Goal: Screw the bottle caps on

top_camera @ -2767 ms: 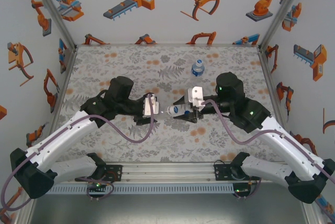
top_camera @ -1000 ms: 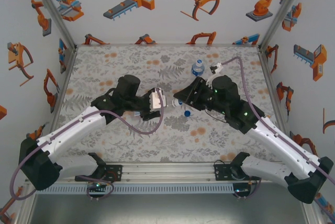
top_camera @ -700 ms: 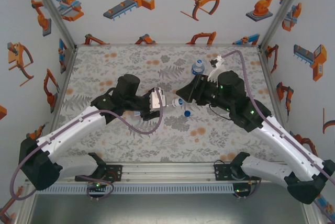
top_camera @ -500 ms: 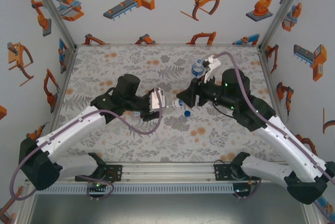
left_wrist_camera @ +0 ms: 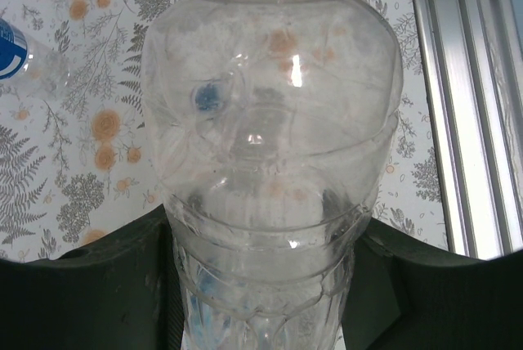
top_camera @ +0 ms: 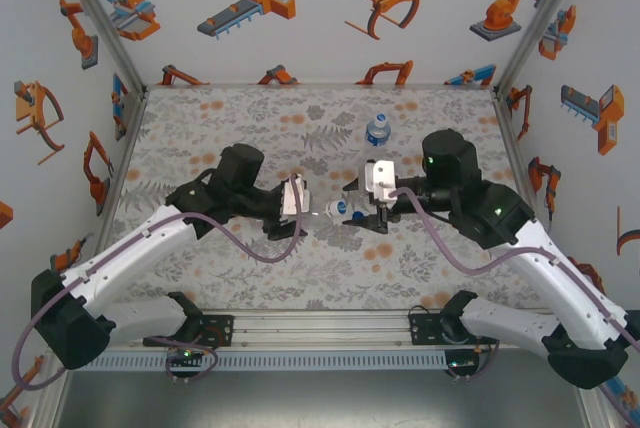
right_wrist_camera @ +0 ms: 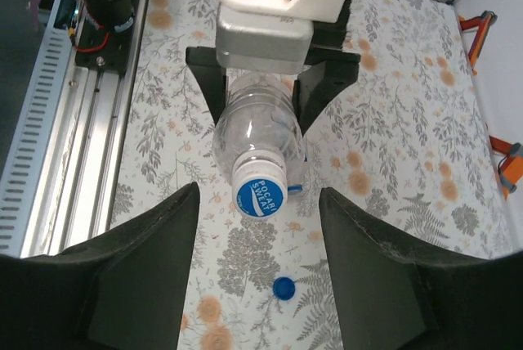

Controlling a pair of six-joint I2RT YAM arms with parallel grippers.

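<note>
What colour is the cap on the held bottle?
The cap is white with a blue, white-lettered top; right wrist view.

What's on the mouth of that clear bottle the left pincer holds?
A white cap with a blue, white-lettered top covers the mouth of the bottle. The threads beneath are hidden, so how far it is screwed on cannot be seen.

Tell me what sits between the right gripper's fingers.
Right wrist view: the blue-topped white cap on the held bottle, untouched; also a loose cap on the mat.
</note>
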